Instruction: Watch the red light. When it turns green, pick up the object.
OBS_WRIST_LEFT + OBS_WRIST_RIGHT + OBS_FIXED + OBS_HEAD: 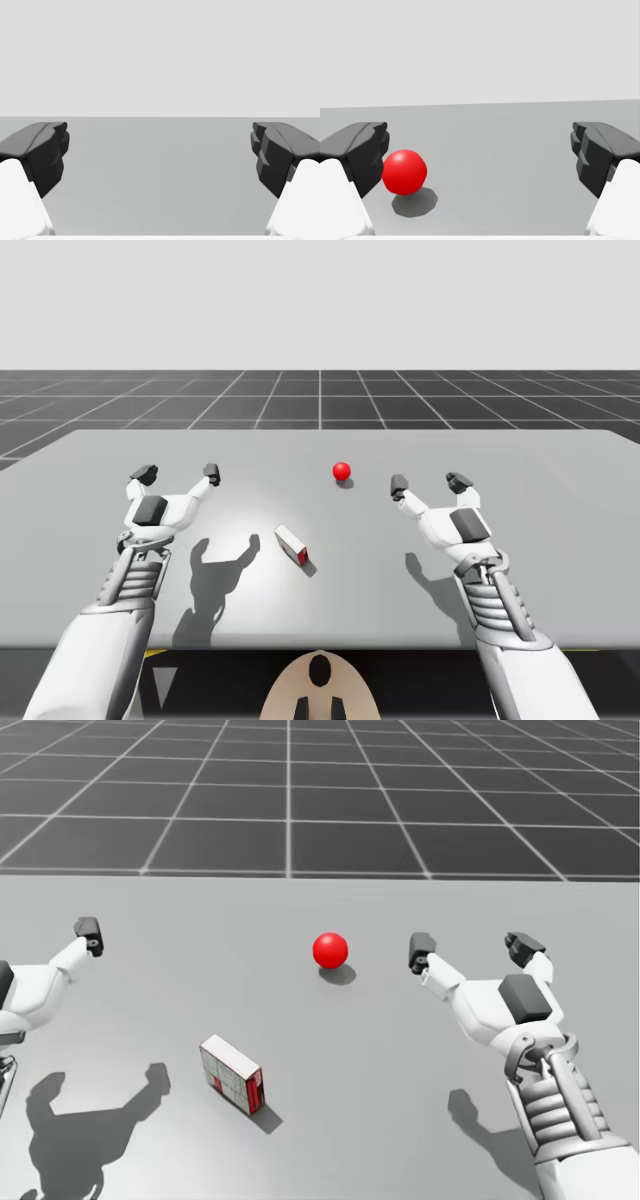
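**Light red, box untouched, both grippers spread wide**

The small white box with a red end stands on its narrow long edge on the table. It sits on my side of the red light, a little to that light's left, and is turned at an angle. Nothing touches it. The light is a red ball resting on the table, so by my judgement the pick-up is not yet allowed.

My right gripper hovers just to the right of the light, level with it. Its fingers are spread far apart and hold nothing. In the right wrist view the light sits just ahead of one finger, close beside it. My left gripper hangs well to the left of the light, about level with it. It too is fully spread and empty, with bare table ahead of its fingers.

The main risk, as I see it, is starting before the colour changes, which would break the task's order. A second risk is the right arm. Swinging it across to the box could clip the light, because the light is so near that finger. The left arm looks to have the clearer path. The box is low and skewed, so fingers that come down out of line with its sides could shove it along the table rather than close on it. An arm crossing in front of the light could also hide it from my head.
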`<state>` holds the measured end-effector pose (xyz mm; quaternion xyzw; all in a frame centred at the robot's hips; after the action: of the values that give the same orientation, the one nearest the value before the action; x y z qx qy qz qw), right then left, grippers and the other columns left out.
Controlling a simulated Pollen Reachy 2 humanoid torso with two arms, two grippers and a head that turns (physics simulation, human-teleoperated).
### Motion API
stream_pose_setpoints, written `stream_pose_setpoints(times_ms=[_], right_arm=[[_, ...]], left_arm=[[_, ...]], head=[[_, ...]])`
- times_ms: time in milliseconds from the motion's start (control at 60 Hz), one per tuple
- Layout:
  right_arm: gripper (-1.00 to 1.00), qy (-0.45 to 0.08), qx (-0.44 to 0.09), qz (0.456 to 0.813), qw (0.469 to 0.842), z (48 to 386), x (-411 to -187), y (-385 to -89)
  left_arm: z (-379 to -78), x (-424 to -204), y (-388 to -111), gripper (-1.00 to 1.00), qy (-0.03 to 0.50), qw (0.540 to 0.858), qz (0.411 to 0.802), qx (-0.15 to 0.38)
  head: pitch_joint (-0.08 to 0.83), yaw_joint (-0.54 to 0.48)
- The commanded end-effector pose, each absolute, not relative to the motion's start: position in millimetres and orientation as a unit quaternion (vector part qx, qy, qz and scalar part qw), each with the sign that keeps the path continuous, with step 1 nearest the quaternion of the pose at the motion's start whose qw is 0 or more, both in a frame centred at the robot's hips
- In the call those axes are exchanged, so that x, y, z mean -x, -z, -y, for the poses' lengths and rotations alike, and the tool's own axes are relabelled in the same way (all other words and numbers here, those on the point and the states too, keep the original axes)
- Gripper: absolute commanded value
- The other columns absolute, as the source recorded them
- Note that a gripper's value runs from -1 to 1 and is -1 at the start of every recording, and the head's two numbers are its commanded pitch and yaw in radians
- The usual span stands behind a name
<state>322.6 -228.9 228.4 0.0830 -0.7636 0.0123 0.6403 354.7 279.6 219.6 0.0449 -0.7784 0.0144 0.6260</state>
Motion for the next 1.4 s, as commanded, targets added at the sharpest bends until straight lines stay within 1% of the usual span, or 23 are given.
stream_pose_setpoints(times_ms=[17, 1400], right_arm=[[-1.0, -0.007, -0.088, 0.763, 0.641, 225.7, -322.0, -227.0], [-1.0, -0.016, -0.08, 0.765, 0.638, 225.4, -322.2, -226.8]], left_arm=[[-280.0, -354.8, -219.7, -1.0, -0.015, 0.626, 0.779, -0.045], [-279.3, -355.1, -219.5, -1.0, -0.013, 0.626, 0.779, -0.045]], head=[[0.476, -0.07], [0.47, -0.08]])
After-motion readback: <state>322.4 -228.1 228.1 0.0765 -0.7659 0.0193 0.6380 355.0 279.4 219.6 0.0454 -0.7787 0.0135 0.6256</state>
